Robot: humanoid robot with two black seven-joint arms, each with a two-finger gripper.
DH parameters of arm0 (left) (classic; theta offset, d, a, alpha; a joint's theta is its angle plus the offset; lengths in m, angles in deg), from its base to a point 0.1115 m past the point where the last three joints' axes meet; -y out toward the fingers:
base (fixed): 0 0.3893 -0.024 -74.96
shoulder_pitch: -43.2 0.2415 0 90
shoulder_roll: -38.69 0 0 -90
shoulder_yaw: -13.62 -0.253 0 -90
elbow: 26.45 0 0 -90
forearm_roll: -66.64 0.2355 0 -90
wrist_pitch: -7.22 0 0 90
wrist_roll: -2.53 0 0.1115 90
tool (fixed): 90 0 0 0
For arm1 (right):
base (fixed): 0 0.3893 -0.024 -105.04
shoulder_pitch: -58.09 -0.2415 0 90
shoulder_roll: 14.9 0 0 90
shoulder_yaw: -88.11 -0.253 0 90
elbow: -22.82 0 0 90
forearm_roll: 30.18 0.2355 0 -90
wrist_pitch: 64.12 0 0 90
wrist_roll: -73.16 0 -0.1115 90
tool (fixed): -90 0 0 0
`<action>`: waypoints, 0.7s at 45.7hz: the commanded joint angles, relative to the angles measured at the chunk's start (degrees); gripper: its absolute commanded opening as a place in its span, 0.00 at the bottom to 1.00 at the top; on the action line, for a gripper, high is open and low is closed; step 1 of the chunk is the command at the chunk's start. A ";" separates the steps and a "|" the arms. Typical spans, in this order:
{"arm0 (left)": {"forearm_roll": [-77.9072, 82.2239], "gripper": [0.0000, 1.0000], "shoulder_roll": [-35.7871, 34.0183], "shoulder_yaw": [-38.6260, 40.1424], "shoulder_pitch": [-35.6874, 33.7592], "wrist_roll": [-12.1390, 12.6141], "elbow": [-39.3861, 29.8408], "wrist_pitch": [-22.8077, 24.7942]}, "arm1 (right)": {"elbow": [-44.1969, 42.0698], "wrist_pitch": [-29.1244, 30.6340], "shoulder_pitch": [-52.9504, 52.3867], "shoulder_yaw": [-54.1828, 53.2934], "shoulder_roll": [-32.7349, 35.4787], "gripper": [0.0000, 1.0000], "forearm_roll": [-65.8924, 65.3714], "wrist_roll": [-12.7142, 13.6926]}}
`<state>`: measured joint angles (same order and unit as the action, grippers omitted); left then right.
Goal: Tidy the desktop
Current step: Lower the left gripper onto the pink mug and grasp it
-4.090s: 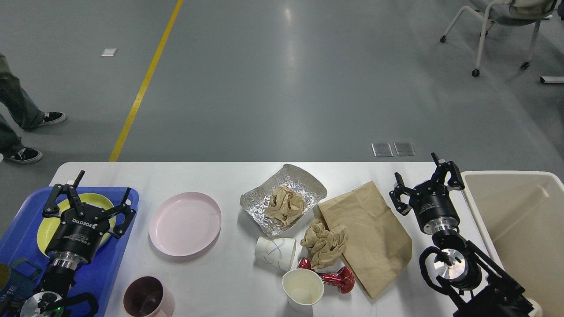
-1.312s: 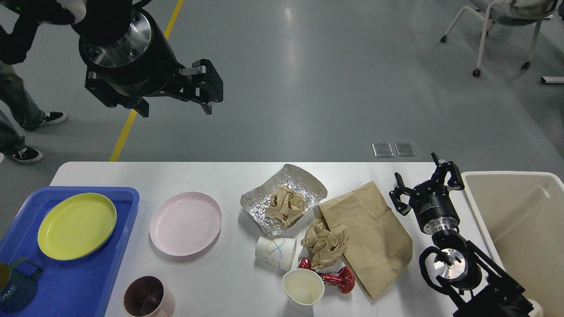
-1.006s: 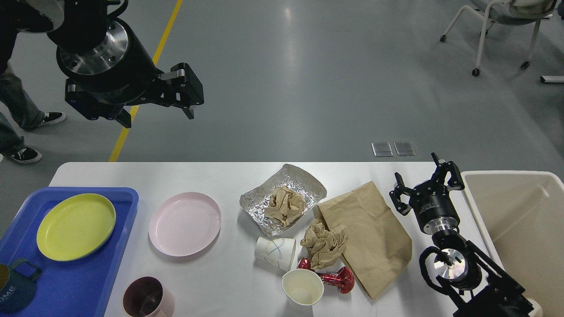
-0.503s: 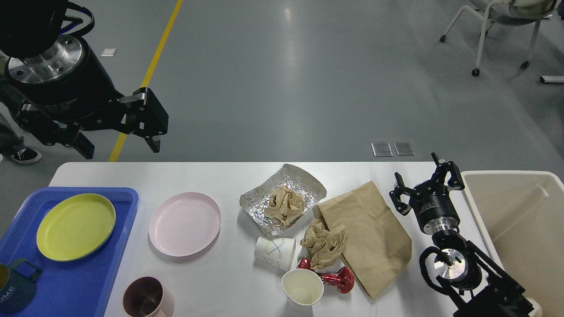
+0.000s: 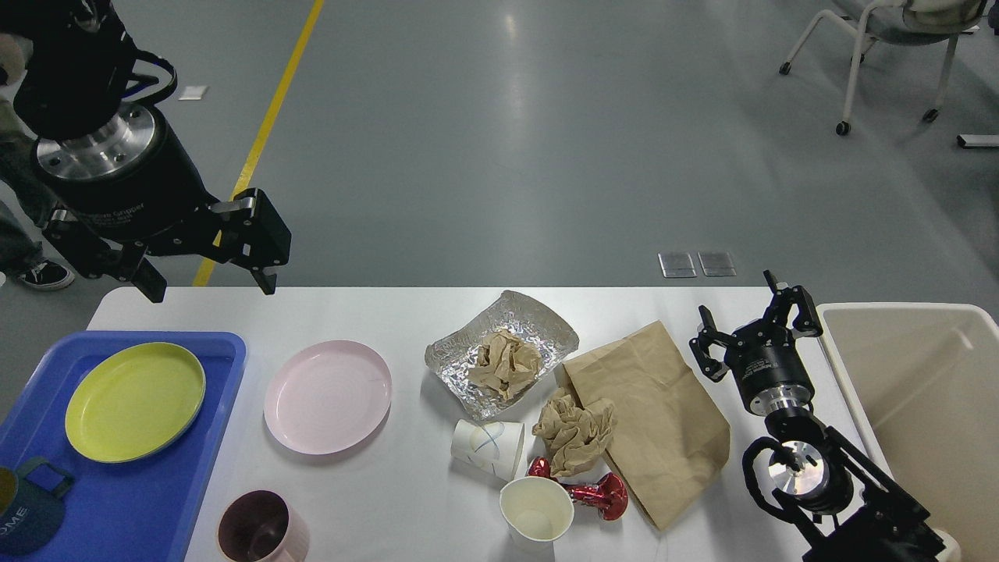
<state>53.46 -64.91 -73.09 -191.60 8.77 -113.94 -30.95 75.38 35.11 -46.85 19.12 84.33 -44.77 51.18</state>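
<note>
Table (image 5: 406, 499), white with rounded corners, spans my whole near view, partly tidied as I judge: yellow plate (image 5: 134, 400) and mug (image 5: 27, 507) sit in the blue tray (image 5: 156, 499). Cups (image 5: 535, 509), crumpled paper (image 5: 575, 432), brown bag (image 5: 663, 421), foil (image 5: 499, 351) and pink plate (image 5: 328, 396) remain. My right tool (image 5: 753, 332) hovers spread and empty beside the beige bin (image 5: 921, 390); farther off, my left tool (image 5: 207, 269) hangs spread and empty above the table's far-left edge.

My white bench (image 5: 406, 499) carries a blue tray (image 5: 148, 507), pink plate (image 5: 328, 396), maroon mug (image 5: 261, 535), foil sheet (image 5: 507, 328), brown paper bag (image 5: 663, 421) and two paper cups (image 5: 490, 447).
</note>
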 commanded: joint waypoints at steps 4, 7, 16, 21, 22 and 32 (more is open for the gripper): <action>4.03 0.96 -4.06 1.71 10.41 -0.09 0.04 -1.73 | 0.00 0.00 0.00 0.00 0.00 1.00 0.00 0.00; 7.90 0.96 -5.81 3.99 14.62 -0.09 0.12 -3.39 | 0.00 0.00 0.00 0.00 0.00 1.00 0.00 0.00; 18.71 0.96 -10.04 9.97 28.25 -0.18 0.65 -12.88 | 0.00 0.00 0.00 0.00 0.00 1.00 0.00 0.00; 24.77 0.96 -10.21 12.43 35.36 -0.18 0.65 -18.86 | 0.00 0.00 0.00 0.00 0.00 1.00 0.00 0.00; 25.83 0.96 -10.13 12.70 36.60 -0.18 0.65 -20.18 | 0.00 0.00 0.00 0.00 0.00 1.00 0.00 0.00; 34.54 0.94 -10.65 14.72 42.76 -0.53 0.65 -23.44 | 0.00 0.00 0.00 0.00 0.00 1.00 0.00 0.00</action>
<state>83.83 -75.03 -59.72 -151.61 8.46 -113.35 -53.28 75.38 35.11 -46.85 19.12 84.33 -44.77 51.18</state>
